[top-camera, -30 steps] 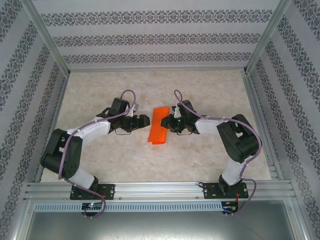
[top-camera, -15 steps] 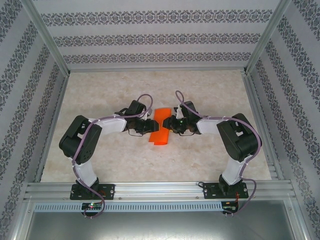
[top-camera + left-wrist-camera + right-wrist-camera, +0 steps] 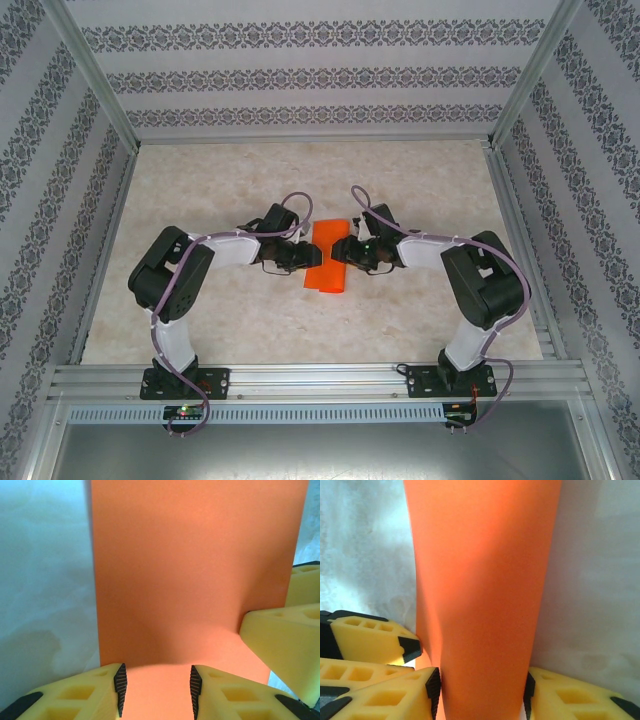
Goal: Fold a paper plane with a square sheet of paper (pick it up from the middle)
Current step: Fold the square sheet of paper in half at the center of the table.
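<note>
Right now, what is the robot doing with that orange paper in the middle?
It is partway through making a paper plane. The orange-red paper lies on the table as a folded strip, with no plane shape yet. The left gripper rests over one side of it with its jaws apart. The right gripper meets it from the other side, and the strip fills its gap. Whether it squeezes is unclear.
</note>
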`<state>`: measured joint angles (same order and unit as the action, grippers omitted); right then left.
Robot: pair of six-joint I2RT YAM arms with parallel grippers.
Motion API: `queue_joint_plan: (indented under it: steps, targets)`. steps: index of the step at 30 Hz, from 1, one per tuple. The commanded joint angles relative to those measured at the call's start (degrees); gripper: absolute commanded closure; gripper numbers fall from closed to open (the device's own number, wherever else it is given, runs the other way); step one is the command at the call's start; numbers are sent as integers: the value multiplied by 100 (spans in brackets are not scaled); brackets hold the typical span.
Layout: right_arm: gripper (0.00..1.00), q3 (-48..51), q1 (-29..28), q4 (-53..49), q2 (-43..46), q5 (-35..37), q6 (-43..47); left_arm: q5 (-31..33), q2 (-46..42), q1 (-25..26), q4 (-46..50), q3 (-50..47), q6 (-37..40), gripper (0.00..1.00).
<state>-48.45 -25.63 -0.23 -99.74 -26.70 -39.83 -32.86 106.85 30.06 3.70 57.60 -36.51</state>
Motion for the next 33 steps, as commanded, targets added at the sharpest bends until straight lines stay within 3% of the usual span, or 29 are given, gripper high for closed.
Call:
queue_joint_plan:
  steps: [1, 8, 24, 33]
  targets:
    - [48, -197, -12, -560, 175, 460, 399, -40, 176, 114, -92, 110, -41, 58]
    - [46, -399, -87, -800, 219, 664, 537, -132, 255, 171, -140, 207, -62, 58]
    - [56, -392, 11, -1317, 276, 886, 907, -368, 80, 206, -29, 394, -76, 56]
    - [62, -371, 92, -1447, 267, 877, 1095, -54, -225, 202, 586, 625, 261, 54]
